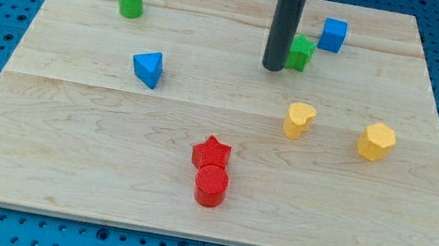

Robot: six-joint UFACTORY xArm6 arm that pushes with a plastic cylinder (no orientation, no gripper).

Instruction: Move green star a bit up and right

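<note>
The arm enters from the view's top, near the middle and a little toward the right, where a white and black fitting is cut off by the frame edge. From it a straight dark rod hangs upright. My tip rests on the bench at the rod's lower end, just left of the green star and touching or nearly touching it

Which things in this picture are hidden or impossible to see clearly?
- Green star: its left side is hidden behind the rod, so the shape is unsure.
- My tip: whether it touches the green star cannot be told.
- Arm: cut off by the view's top edge.
- Red cylinder covers the lower part of the red star.
</note>
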